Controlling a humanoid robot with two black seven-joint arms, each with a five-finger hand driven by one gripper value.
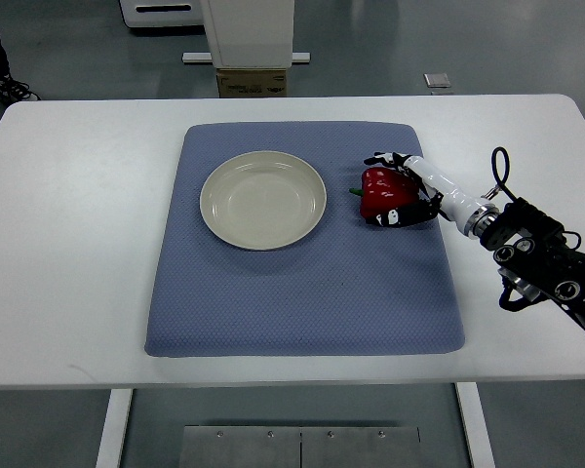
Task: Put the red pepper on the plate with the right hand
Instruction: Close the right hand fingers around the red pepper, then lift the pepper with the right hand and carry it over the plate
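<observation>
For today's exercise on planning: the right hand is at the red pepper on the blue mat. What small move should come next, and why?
Probably close firmly and lift the red pepper slightly. The right hand already has its fingers wrapped around it, but the pepper appears to rest on the blue mat, right of the empty plate. It must clear the plate's rim before moving left.

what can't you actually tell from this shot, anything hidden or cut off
- Top view: the far-right side of the glossy red bell pepper is hidden by the right hand with black fingers curled around it.
- Top view: whether the pepper rests on the blue quilted mat or is lifted cannot be judged from above.
- The left arm is outside the picture.
- The round cream ceramic plate is fully visible.
</observation>
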